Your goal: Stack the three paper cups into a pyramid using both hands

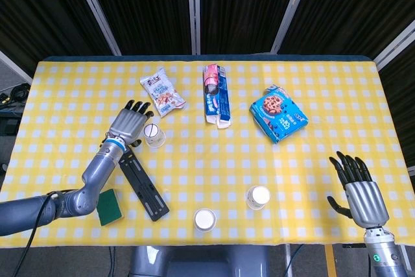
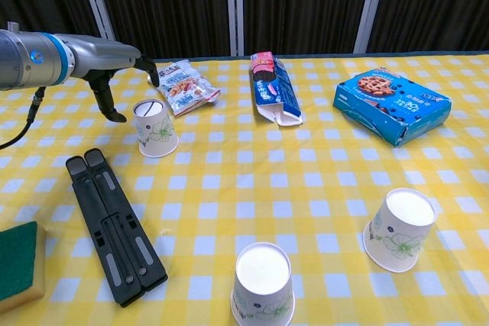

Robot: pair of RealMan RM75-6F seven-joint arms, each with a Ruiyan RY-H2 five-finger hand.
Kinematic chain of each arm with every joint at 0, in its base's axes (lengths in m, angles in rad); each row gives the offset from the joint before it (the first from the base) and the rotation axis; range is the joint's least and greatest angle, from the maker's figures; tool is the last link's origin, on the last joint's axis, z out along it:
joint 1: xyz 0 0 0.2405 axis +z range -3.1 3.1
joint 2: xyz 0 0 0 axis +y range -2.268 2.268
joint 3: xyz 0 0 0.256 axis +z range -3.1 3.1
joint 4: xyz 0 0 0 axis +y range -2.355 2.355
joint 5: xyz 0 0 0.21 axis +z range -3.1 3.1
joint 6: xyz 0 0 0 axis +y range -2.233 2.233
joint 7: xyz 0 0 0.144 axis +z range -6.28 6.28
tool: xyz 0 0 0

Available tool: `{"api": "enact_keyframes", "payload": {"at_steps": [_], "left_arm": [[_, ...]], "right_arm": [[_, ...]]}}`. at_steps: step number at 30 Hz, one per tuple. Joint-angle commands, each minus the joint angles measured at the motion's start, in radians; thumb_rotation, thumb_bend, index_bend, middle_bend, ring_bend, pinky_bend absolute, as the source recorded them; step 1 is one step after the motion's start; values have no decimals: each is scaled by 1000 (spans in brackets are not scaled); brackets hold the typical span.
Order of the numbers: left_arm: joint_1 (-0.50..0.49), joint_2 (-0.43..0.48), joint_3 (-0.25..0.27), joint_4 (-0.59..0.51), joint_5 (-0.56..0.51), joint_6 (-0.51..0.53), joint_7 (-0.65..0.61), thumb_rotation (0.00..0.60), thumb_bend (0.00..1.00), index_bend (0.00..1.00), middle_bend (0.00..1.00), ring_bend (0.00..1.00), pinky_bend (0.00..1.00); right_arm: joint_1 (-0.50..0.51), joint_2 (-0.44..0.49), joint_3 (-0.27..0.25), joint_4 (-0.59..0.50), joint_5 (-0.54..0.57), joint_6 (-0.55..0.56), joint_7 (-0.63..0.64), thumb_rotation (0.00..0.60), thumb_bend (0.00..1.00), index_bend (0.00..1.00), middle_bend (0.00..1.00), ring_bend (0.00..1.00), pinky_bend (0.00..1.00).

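We have three paper cups standing upside down on the counter [image 1: 324, 95], and the move ahead of us turns on the far cup [image 2: 155, 128], the one that sits apart from the other two. Our left hand [image 1: 130, 124] is right beside it: in the head view the cup lies just to the right of the fingers [image 1: 144, 109] and a little nearer us, and in the chest view the fingers [image 2: 149, 70] hang spread above and to the left of its upturned base, not closed on anything and, as far as we can tell, not touching it. The cup stands upright, its long axis vertical, so we judge the grasp should come from the side or from above around the wall. The other two cups, the near middle cup [image 2: 262, 282] and the near right cup [image 2: 399, 230], stand near each other at our edge of the counter, apart but close enough to read as the base of the pyramid. Our right hand [image 1: 358, 189] rests open at the right edge, fingers apart and holding nothing, closest to the near right cup but well apart from the far one. So the left hand is plainly the nearer for the far cup. A black folding stand [image 2: 113, 224] lies between that cup and our edge, so we would carry the cup clear of it.
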Motion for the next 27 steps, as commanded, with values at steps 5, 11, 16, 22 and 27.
{"api": "enact_keyframes", "payload": {"at_steps": [5, 11, 16, 22, 27], "left_arm": [[-44, -53, 19, 68, -23, -11, -5, 600, 286, 254, 0, 0, 0], [-56, -78, 39, 87, -11, 6, -16, 600, 290, 489, 0, 0, 0], [-50, -68, 49, 73, 3, 29, -35, 600, 296, 518, 0, 0, 0], [-19, -20, 50, -10, 73, 78, -90, 600, 296, 512, 0, 0, 0], [23, 48, 64, -138, 169, 130, -138, 600, 296, 505, 0, 0, 0]], "right_arm": [[-1, 1, 2, 1, 2, 4, 3, 600, 150, 0, 0, 0, 0], [0, 1, 5, 7, 8, 4, 9, 600, 150, 0, 0, 0, 0], [-2, 2, 3, 3, -3, 15, 7, 600, 151, 0, 0, 0, 0], [-4, 1, -4, -4, -16, 21, -6, 600, 151, 0, 0, 0, 0], [-8, 2, -6, -13, -33, 40, -18, 600, 151, 0, 0, 0, 0]]}}
